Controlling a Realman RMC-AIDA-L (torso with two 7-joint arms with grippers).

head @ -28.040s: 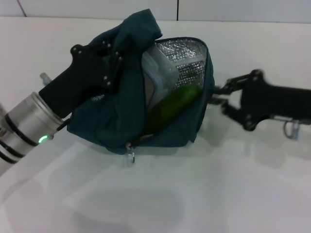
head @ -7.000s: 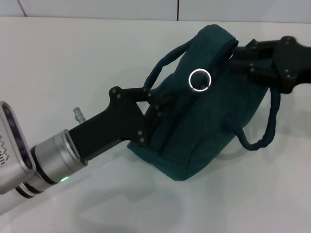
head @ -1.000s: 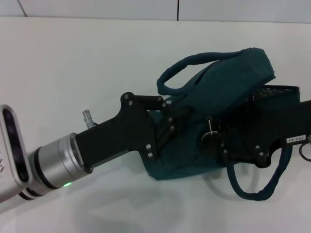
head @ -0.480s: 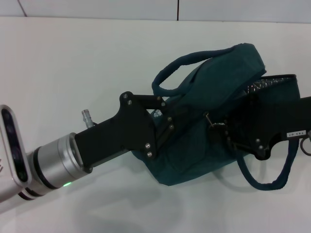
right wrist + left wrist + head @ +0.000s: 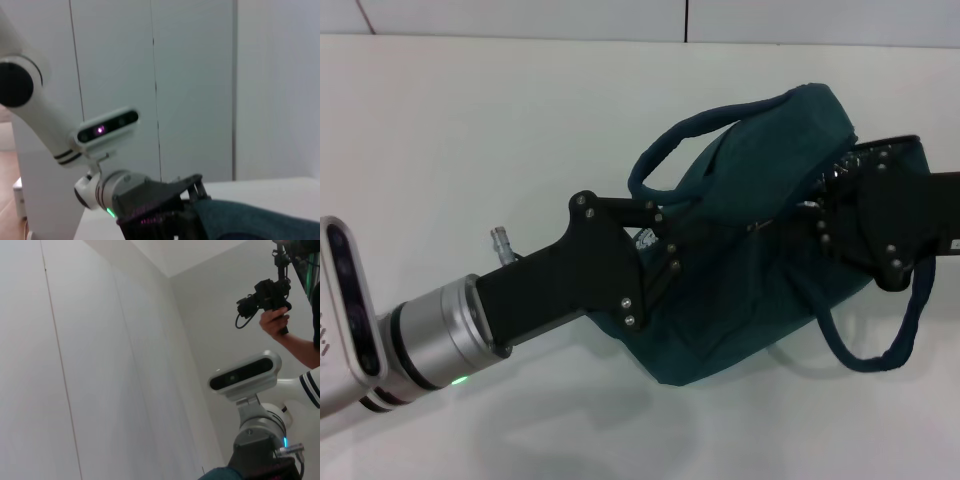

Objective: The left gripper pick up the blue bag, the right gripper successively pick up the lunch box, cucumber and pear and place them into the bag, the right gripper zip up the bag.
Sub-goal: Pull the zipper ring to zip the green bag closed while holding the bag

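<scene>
The blue bag [image 5: 750, 260] lies on its side on the white table, and its cloth also shows in the right wrist view [image 5: 250, 220]. My left gripper [image 5: 665, 245] is shut on the bag's left side, below one cord handle [image 5: 670, 150]. My right gripper [image 5: 805, 212] reaches in from the right along the zip line, with its fingers closed on the zip's pull. A strip of silver foil lining [image 5: 875, 155] shows at the bag's upper right. The second handle [image 5: 880, 345] hangs loose at the lower right. The lunch box, cucumber and pear are hidden.
White table [image 5: 470, 130] spreads to the left and front of the bag. The left arm's silver cylinder [image 5: 430, 340] crosses the lower left. In the left wrist view a person [image 5: 280, 325] holds a camera beside the robot's right arm.
My right gripper has drawn back to the right and slightly up along the zip. The strip of foil showing at the bag's upper right has grown smaller. The left gripper has moved to the right and nearer, then held still.
</scene>
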